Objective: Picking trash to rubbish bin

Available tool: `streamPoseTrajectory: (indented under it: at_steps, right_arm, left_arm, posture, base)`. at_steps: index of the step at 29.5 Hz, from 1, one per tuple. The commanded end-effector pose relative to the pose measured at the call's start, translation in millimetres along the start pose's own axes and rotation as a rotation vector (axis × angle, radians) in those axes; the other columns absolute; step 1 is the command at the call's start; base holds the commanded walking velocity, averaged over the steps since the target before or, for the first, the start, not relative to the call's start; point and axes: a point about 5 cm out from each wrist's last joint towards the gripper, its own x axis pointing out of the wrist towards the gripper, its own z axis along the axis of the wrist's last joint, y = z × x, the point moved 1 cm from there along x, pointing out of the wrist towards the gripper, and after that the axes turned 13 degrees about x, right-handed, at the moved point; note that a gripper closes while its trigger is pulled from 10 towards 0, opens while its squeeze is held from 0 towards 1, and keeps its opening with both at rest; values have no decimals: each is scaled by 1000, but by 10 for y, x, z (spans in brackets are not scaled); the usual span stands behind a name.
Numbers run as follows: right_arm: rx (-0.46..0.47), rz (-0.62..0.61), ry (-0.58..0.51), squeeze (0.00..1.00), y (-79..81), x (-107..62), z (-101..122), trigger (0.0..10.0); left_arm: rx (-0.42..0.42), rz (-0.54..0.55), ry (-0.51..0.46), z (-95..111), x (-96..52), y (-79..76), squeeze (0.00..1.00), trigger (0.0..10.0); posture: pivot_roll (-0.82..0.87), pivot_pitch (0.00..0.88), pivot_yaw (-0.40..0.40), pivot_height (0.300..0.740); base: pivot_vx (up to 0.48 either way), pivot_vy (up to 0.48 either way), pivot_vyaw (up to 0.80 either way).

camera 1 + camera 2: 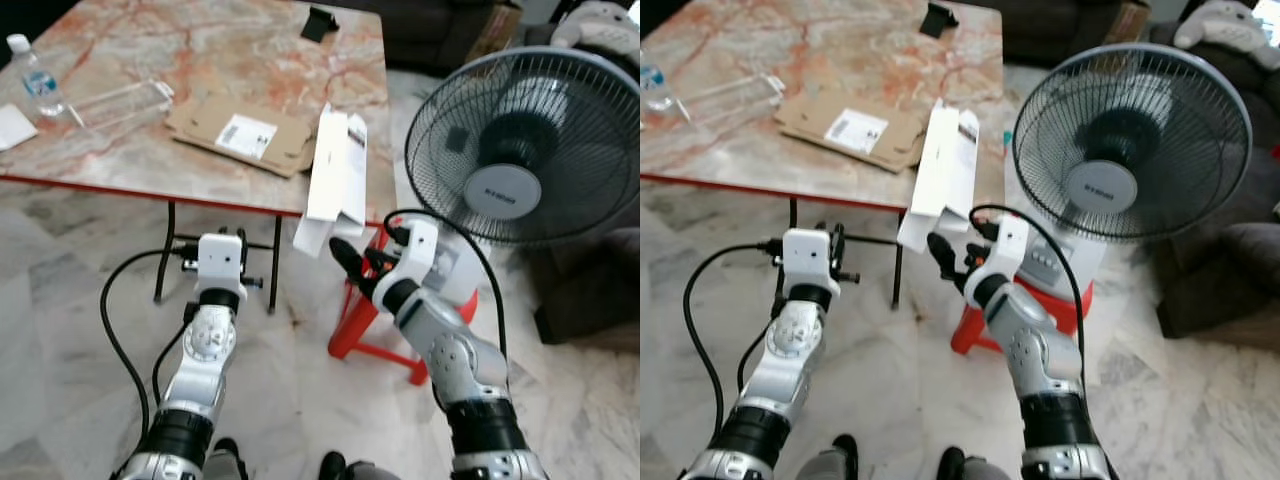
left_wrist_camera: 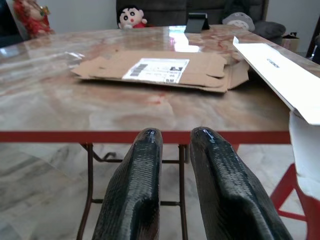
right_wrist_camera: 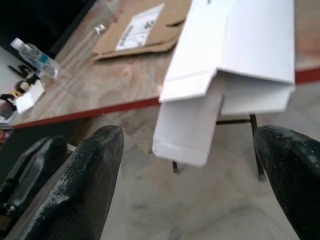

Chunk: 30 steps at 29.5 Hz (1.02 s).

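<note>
Right wrist view puts the white carton (image 3: 235, 65) ahead of our right gripper (image 3: 190, 175), whose fingers (image 3: 85, 170) are spread wide. The carton lies at the edge of the marble table (image 1: 200, 60), its opened end flap hanging over that edge, just beyond the fingertips and not yet between them. We judge it light, hollow and easily crushed, with smooth faces, so we would pinch the stiffer body near the table edge rather than the floppy flap. Our left gripper (image 2: 172, 145), fingers nearly together, hovers below the table edge, empty.
</note>
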Motion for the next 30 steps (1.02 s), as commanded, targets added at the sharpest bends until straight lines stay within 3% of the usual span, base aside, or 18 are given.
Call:
streamPoseTrajectory:
  at_steps: [1,16,30]
  right_arm:
    - [7,-11,-8,0,-28,-15,35,10000]
    - [-51,34,-18,0,56,-19,58,10000]
    - [-42,54,-2,0,92,-31,42,10000]
  left_arm:
    - [5,-8,0,21,4,-43,0,10000]
    - [9,-10,-21,65,15,-57,0,10000]
    - [-9,-17,-62,127,9,-71,0,10000]
  posture:
    - [25,207,-130,740]
    - [25,206,-130,740]
    - [23,205,-130,740]
  base:
    - [431,0,0]
    - [418,0,177]
    - [0,0,0]
